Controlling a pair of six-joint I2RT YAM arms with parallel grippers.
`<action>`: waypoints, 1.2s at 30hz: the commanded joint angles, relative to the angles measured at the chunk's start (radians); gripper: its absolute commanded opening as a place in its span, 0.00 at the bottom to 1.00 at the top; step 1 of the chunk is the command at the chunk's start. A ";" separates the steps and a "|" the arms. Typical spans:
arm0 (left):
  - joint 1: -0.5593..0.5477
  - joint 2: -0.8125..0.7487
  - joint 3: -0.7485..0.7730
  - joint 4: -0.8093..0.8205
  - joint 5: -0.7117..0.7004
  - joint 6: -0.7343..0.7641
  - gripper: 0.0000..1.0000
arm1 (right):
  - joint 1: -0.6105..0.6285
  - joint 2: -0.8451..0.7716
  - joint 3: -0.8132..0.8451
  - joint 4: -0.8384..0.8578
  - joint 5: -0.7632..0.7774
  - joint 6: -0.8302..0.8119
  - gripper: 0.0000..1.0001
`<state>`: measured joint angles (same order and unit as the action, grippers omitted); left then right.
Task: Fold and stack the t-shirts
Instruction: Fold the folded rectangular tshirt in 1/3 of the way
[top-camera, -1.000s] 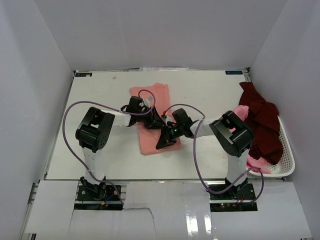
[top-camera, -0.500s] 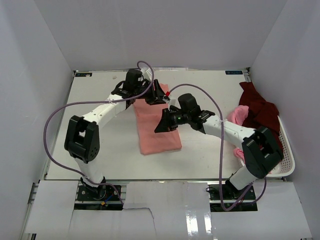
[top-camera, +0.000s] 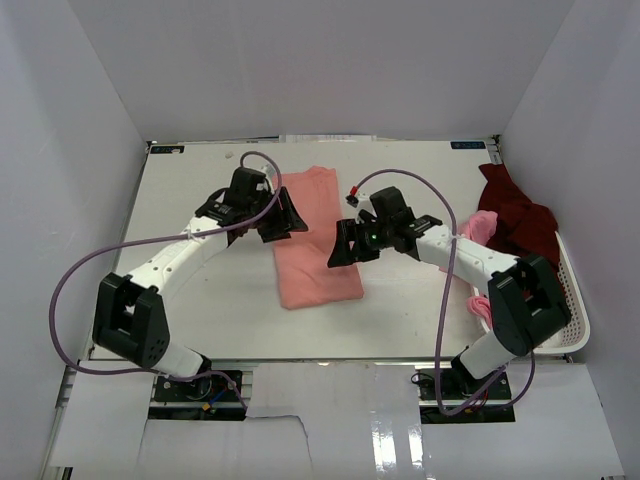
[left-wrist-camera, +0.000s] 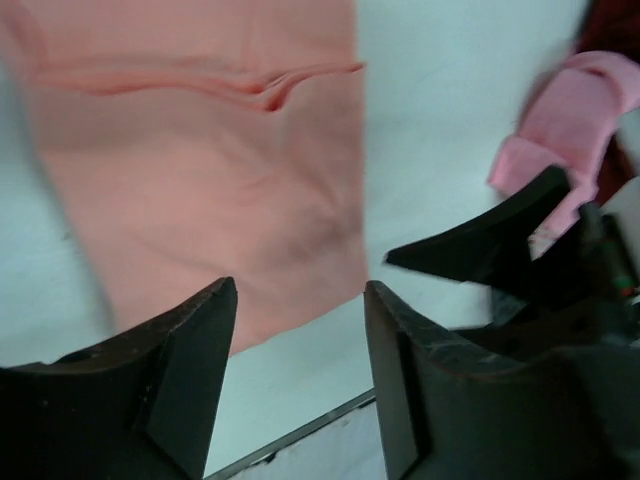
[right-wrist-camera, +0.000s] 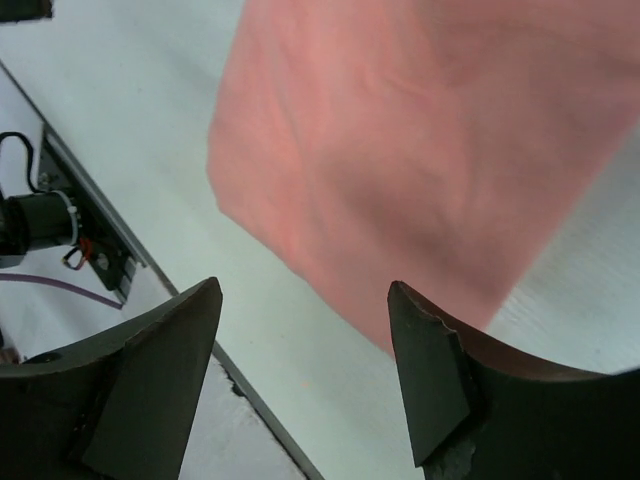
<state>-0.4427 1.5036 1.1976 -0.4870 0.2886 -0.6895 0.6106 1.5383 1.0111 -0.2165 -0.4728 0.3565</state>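
Salmon shirt (top-camera: 312, 240) lies folded in a long rectangle mid-desk (top-camera: 410, 310), flat, running from the far side toward the near edge. Left fingers (top-camera: 280, 216) hang just over its left edge, spread apart, gripping nothing; the wrist view shows bare cloth and desk through the gap. Right fingers (top-camera: 342, 246) sit at the shirt's right edge, likewise spread and empty, with the cloth's near corner below them. The two arms face each other across the shirt, neither one holding it. Off to the right, a maroon shirt (top-camera: 522, 250) is heaped over the basket (top-camera: 576, 300), with a lighter pink shirt (top-camera: 484, 226) bunched against it on the desk side.
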 joint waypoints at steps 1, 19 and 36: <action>0.012 -0.113 -0.090 -0.058 -0.127 -0.088 0.67 | -0.038 0.023 0.044 -0.053 0.037 -0.051 0.75; 0.047 -0.131 -0.463 0.224 -0.138 -0.174 0.90 | -0.161 0.359 0.287 -0.012 0.022 -0.103 0.81; 0.059 0.090 -0.438 0.370 -0.161 -0.093 0.82 | -0.236 0.549 0.345 0.117 -0.104 -0.065 0.54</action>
<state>-0.3874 1.5482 0.7506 -0.1276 0.1463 -0.8089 0.3748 2.0644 1.3464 -0.1513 -0.5358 0.2821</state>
